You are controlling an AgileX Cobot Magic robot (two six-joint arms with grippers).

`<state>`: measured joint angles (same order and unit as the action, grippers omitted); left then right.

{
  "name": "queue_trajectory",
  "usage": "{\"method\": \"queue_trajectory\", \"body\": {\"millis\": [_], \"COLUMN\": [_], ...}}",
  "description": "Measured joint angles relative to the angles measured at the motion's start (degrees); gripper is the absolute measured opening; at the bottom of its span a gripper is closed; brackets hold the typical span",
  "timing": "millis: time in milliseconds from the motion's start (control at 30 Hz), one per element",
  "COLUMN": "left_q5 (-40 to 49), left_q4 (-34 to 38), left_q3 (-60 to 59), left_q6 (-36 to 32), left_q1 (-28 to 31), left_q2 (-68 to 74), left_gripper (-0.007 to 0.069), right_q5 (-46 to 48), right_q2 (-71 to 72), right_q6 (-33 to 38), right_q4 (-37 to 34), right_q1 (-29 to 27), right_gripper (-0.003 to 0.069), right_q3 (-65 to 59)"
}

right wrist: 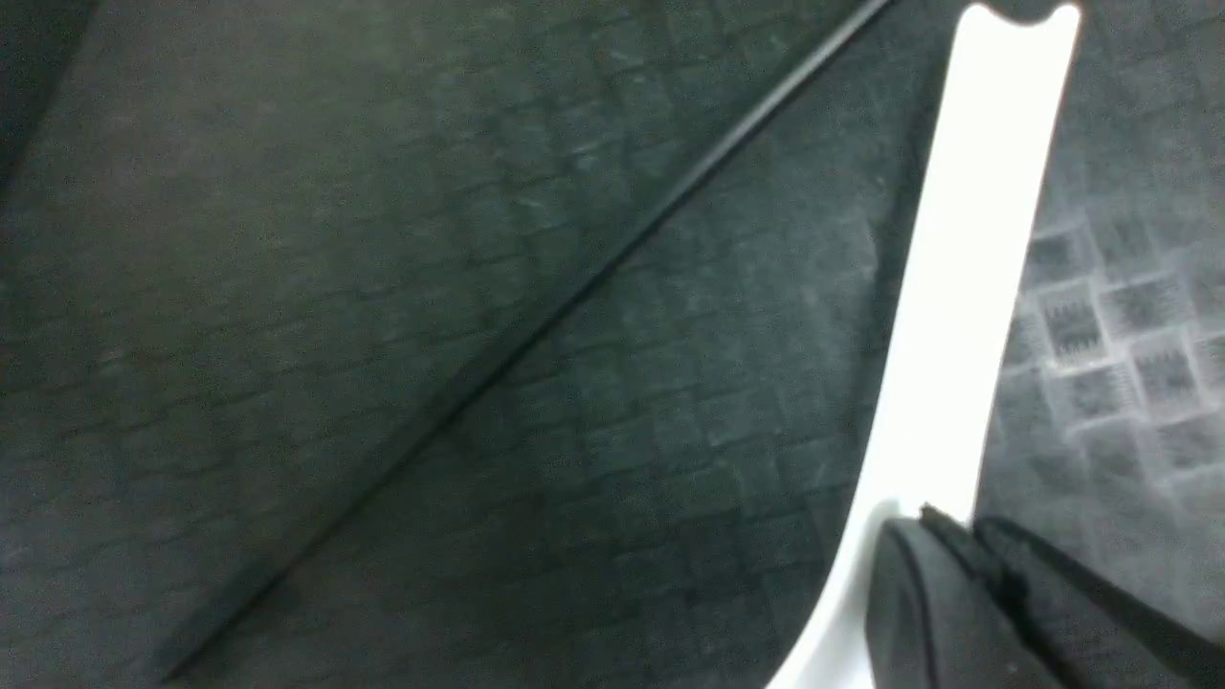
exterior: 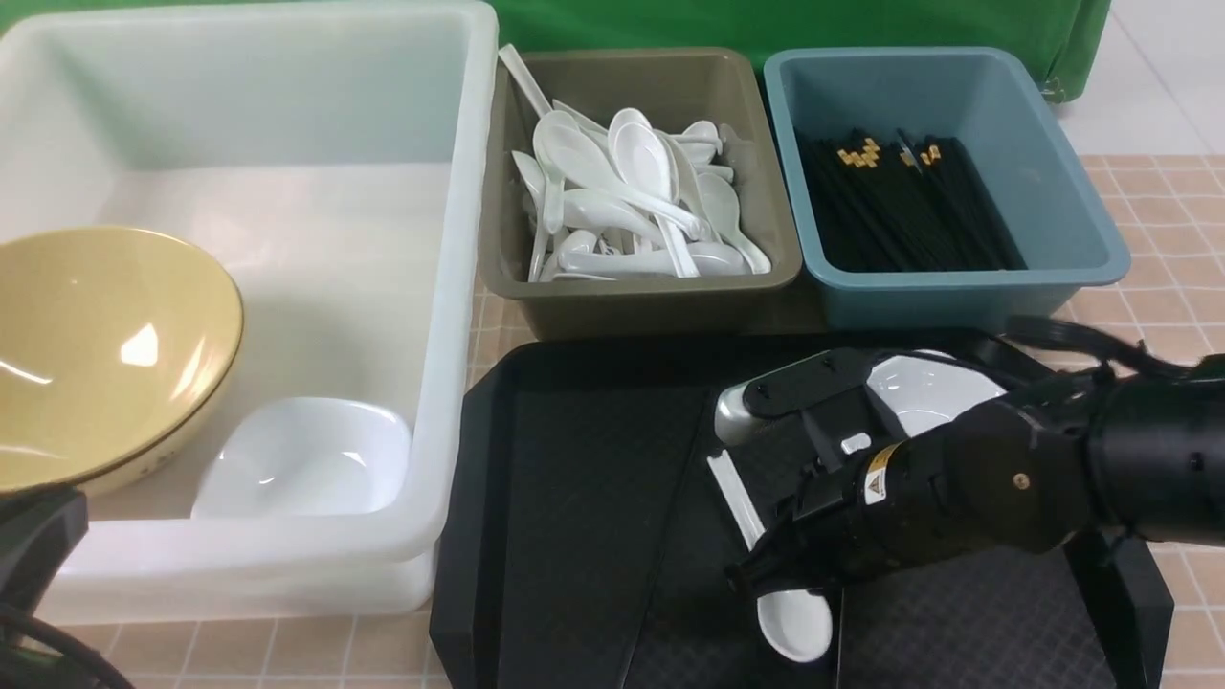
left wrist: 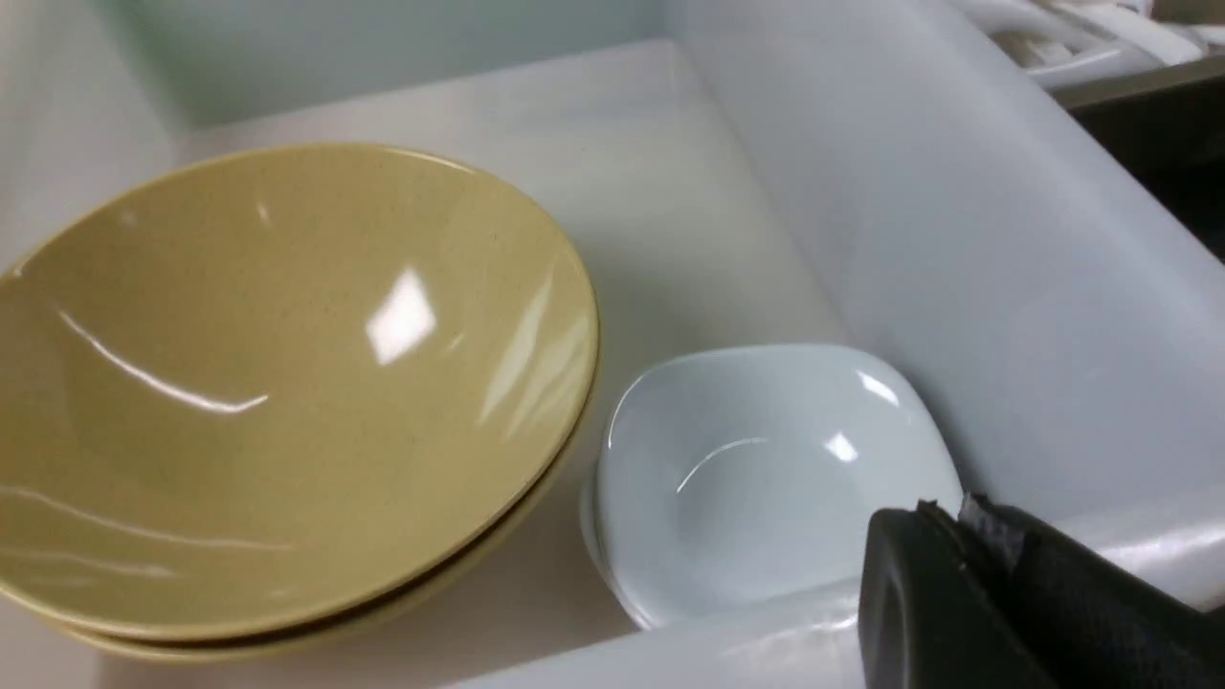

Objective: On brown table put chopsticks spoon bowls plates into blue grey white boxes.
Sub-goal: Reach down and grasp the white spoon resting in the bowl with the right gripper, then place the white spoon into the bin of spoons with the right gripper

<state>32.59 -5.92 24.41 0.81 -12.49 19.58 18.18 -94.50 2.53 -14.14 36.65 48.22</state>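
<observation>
A tan tiled table (exterior: 1177, 249) runs to a green cloth (exterior: 766, 24) behind its far edge. A white box (exterior: 459, 287) fills the left side; a grey box (exterior: 651, 297) and a blue box (exterior: 957, 297) line the far edge. On a black tray (exterior: 574, 498) at the near edge lies a spoon (exterior: 794, 622). The right gripper (exterior: 756, 574) is closed on its handle. The left gripper (left wrist: 962, 517), at the near left corner, is pressed together and empty.

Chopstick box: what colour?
Blue. The chopstick box shows best in the front view.
</observation>
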Motion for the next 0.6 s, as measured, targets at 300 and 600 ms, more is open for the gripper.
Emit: {"method": "queue_trajectory", "body": {"millis": [300,600], "left_q5": [-2.6,-3.7], "left_q4": [0.0,0.3], "left_q3": [-0.2,-0.2], "left_q6": [0.1,0.1], "left_q1": [0.0,0.0], "left_q2": [0.0,0.0], "left_gripper": [0.0004,0.0004], "right_q5": [-7.4,-22.4], "right_q2": [7.6,-11.9], "right_q6": [7.3,18.9], "right_q4": [0.1,0.1], "right_q1": [0.0,-4.8], "right_gripper": [0.0059,0.0067], "right_q3": [7.4,33.0]}}
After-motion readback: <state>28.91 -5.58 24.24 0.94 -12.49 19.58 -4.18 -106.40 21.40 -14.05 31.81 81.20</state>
